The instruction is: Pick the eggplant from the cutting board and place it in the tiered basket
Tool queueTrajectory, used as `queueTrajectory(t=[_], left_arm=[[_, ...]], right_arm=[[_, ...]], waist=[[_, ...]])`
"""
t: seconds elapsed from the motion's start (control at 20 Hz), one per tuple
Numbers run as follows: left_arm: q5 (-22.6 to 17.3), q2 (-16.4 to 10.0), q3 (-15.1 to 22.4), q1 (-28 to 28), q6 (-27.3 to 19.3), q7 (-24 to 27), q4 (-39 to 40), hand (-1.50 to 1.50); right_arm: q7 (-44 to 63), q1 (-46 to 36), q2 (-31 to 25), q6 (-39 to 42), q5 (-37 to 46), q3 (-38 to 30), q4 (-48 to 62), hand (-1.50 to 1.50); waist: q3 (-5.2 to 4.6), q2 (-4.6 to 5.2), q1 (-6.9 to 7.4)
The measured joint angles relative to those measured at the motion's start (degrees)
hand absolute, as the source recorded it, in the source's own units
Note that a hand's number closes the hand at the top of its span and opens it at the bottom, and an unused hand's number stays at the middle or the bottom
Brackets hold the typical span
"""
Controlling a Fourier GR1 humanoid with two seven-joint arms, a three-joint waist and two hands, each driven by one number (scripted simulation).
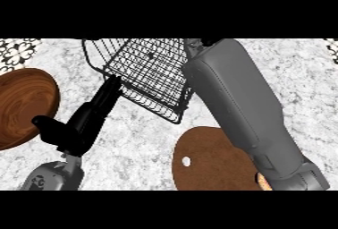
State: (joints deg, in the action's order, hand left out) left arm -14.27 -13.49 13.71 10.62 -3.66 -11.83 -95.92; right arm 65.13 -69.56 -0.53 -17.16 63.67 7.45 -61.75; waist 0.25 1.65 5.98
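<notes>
Presumably for the drop, the right forearm (pixel 238 103) is stretched over the tiered basket (pixel 142 67), its hand's state impossible to tell, while the left hand (pixel 76 129) is held straight-fingered and empty alongside.

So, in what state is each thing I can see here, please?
Left hand: open, fingers straight, pointing toward the basket.
Basket: no eggplant visible inside.
Cutting board: flat, partly hidden by the right forearm, no eggplant visible on it.
Wooden plate: flat, at the left edge.
</notes>
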Motion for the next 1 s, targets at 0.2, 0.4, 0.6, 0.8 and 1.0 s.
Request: queueTrajectory(t=[0.2, 0.4, 0.6, 0.8, 1.0], left_arm=[[-0.4, -0.3, -0.3, 1.1, 1.0, -0.1, 0.6, 0.0], [0.0, 0.4, 0.1, 1.9, 0.7, -0.2, 1.0, 0.0], [0.0, 0.4, 0.1, 2.1, 0.7, -0.6, 1.3, 0.0], [0.6, 0.5, -0.1, 0.8, 0.3, 0.0, 1.1, 0.0], [0.1, -0.3, -1.3, -0.3, 0.5, 0.0, 0.9, 0.0]], right_arm=[[-4.3, 0.3, 0.1, -9.0, -4.0, -1.3, 3.8, -1.5], [-7.8, -2.0, 0.2, -17.0, -7.0, -1.6, 9.2, -1.5], [-8.3, -5.2, 0.3, -24.1, -6.4, -0.8, 14.4, -1.5], [-6.2, -8.0, 0.3, -30.1, -3.0, -0.8, 19.1, -1.5], [-4.3, -9.0, 0.2, -36.2, -0.6, -2.8, 21.2, -1.5]], waist=[[-0.01, 0.43, 1.01], [-0.05, 0.55, 1.73], [-0.13, 0.4, 1.75], [-0.13, -0.21, 0.51], [-0.09, -0.82, -0.92]])
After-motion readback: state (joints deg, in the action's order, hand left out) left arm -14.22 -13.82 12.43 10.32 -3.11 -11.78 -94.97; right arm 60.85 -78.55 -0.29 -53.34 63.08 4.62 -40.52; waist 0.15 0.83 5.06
